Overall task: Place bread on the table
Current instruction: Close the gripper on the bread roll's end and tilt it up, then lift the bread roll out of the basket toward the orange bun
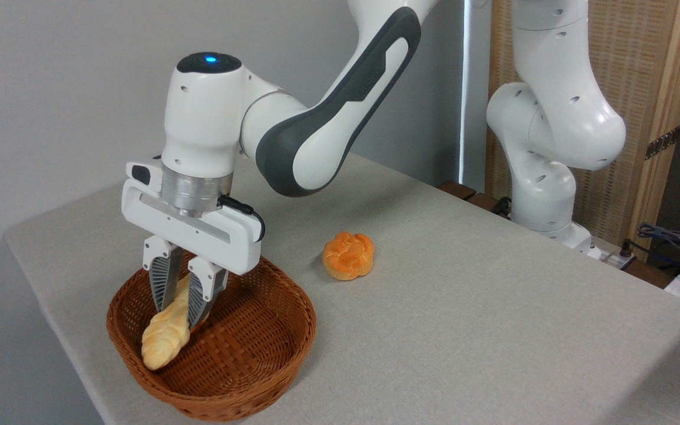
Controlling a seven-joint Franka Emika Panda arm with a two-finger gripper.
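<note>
Table (464, 330) — basket (257, 378) and bun (348, 255) on it.

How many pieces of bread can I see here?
2. A long braided loaf sits in the wicker basket, gripped by the robot's gripper; a round orange bun lies on the table.

Hand (179, 314) clamped on bread (166, 336) in basket (257, 366); bun (348, 255) on table (464, 324)

Basket wall (269, 330) rings the claw (179, 316); bun (348, 255) sits beside it on open table (493, 330).
</note>
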